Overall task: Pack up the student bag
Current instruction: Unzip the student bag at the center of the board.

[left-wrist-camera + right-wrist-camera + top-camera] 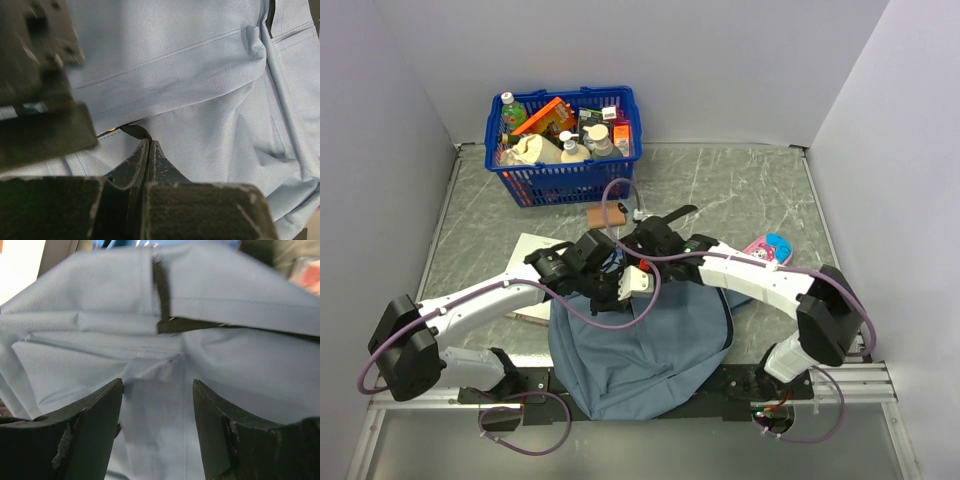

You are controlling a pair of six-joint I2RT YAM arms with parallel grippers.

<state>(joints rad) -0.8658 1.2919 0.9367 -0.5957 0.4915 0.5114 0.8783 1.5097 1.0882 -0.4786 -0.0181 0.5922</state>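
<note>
The grey-blue student bag (640, 350) lies at the table's near edge between the arm bases. My left gripper (612, 290) is over its top edge; in the left wrist view the gripper (149, 142) is shut on a small black tab (132, 131) of the bag (200, 75), likely a zipper pull. My right gripper (638, 262) is also at the bag's top, close to the left one. In the right wrist view it (157, 385) is open, with its jaws on either side of a fold of bag fabric (100, 315) below a black strap (161, 290).
A blue plastic basket (565, 182) full of bottles and packets stands at the back left. A brown block (605, 215) lies in front of it. A white book (532, 262) lies under the left arm. A pink pencil case (770, 247) lies to the right, behind the right arm.
</note>
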